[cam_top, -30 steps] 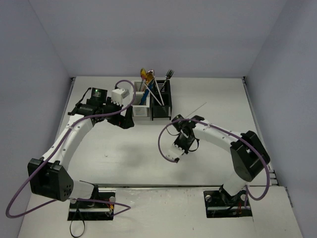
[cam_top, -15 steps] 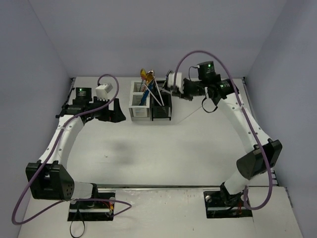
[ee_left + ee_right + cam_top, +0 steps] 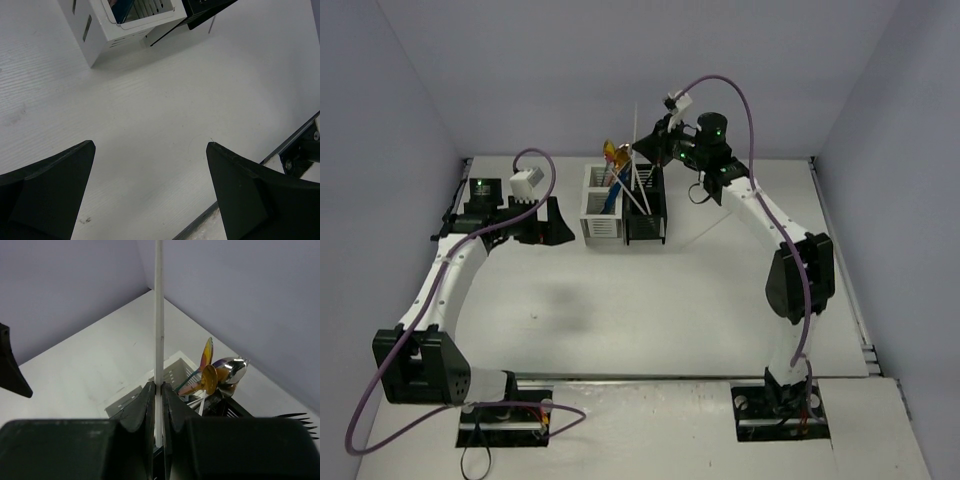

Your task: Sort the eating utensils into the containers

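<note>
The left claw (image 3: 150, 144) hangs well above the bare tabletop (image 3: 650, 300), its jaws spread wide with nothing between them, near the left side of the white caddy (image 3: 602, 218). That caddy is joined to the black caddy (image 3: 646, 225) on its right. Utensils stand in the pair, among them a gold spoon (image 3: 209, 380) and a dark fork (image 3: 295, 416). Farther back, the right claw (image 3: 159, 388) sits high above the caddies, pinched tight on a thin white stick (image 3: 159, 315) that points straight up.
</note>
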`<state>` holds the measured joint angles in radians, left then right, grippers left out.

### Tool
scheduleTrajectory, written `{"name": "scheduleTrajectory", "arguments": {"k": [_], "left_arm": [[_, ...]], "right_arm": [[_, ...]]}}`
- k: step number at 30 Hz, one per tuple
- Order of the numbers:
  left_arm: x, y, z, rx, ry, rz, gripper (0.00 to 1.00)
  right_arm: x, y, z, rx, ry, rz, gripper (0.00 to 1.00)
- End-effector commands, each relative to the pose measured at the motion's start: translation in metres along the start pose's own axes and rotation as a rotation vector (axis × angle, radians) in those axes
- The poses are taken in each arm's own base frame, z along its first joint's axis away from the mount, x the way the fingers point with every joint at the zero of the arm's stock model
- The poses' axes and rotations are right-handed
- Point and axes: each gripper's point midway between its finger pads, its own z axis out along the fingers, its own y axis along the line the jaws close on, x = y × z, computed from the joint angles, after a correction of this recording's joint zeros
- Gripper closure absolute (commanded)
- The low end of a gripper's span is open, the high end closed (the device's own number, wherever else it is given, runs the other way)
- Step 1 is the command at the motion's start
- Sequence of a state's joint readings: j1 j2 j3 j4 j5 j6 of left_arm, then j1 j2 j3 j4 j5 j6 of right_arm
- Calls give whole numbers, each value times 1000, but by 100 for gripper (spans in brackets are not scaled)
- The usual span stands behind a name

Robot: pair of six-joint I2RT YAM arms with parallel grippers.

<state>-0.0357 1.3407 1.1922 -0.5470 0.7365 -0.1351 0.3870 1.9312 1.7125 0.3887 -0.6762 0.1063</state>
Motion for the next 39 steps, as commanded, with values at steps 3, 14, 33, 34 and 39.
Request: {"name": "scheduleTrajectory", "arguments": {"k": [3,14,33,34,39], "left_arm": [[-16,0,-5,29,-69,43,6],[-14,4,1,37,-55,42,6],[-17,2,-4,28,-58,70,6],[-17,3,-3,28,-56,63,6],[-19,5,0,25,-65,50,6]], "right_arm": [[-39,6,6,-29,-172,-63,100],[5,5,-10,-31,-87,-159,100],[-5,-49,-86,73,11,-283,67],[-8,-69,-100,160,16,-268,71],[14,-142,-154,535,49,-48,74]]}}
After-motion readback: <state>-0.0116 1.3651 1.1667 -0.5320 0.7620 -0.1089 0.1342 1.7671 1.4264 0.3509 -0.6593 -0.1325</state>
